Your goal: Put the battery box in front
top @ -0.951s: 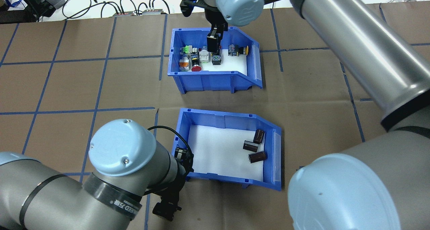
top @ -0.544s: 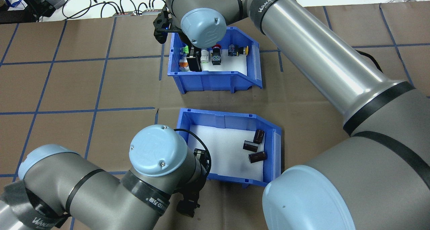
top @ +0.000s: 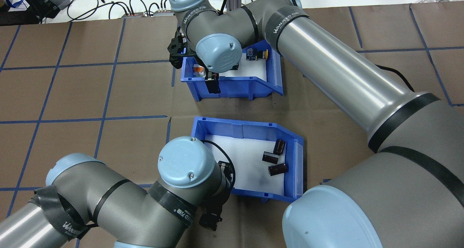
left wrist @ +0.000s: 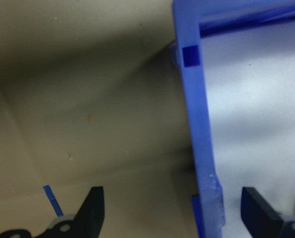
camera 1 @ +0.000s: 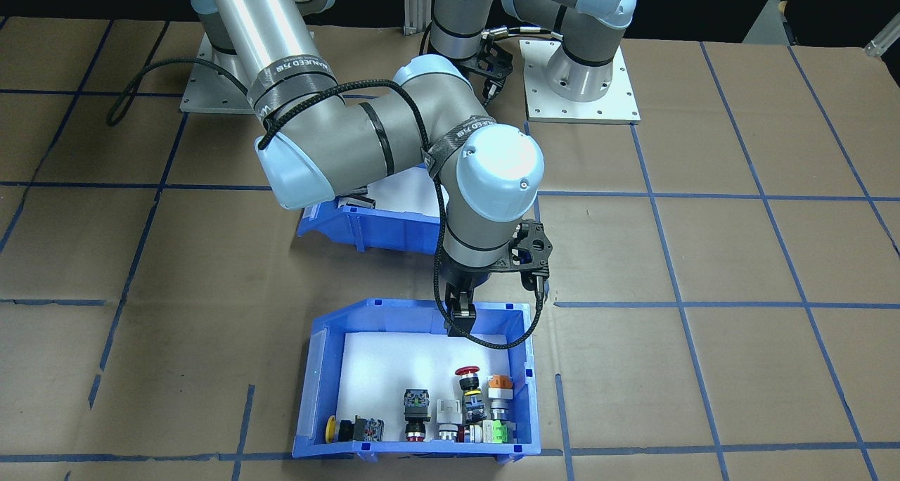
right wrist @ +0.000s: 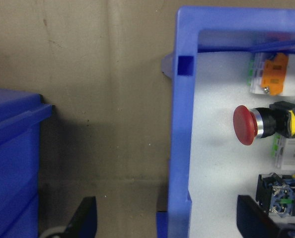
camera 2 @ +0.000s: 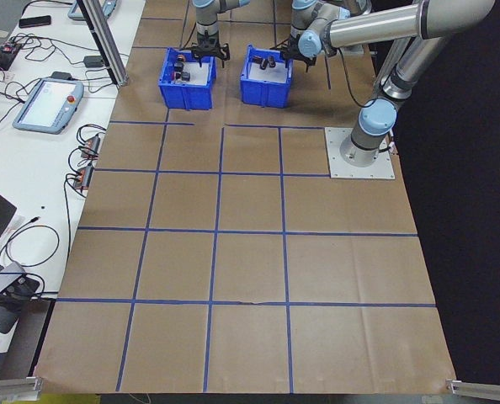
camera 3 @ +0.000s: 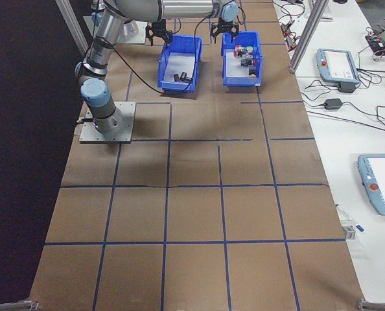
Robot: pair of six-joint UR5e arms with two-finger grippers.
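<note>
Overhead exterior, glossy blue plastic battery box [top: 253, 129]

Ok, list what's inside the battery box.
The battery box holds a white foam liner and three dark-brown cylindrical cells near its cut-away front. The left arm's wrist covers the corner at the other end, so anything there stays unseen.

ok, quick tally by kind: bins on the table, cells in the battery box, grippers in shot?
Blue bins: 2, the battery box and the switch bin
Dark-brown cells: 3, all in the battery box
Grippers: 2, left gripper and right gripper, each open astride a bin wall
Total: 7
</note>
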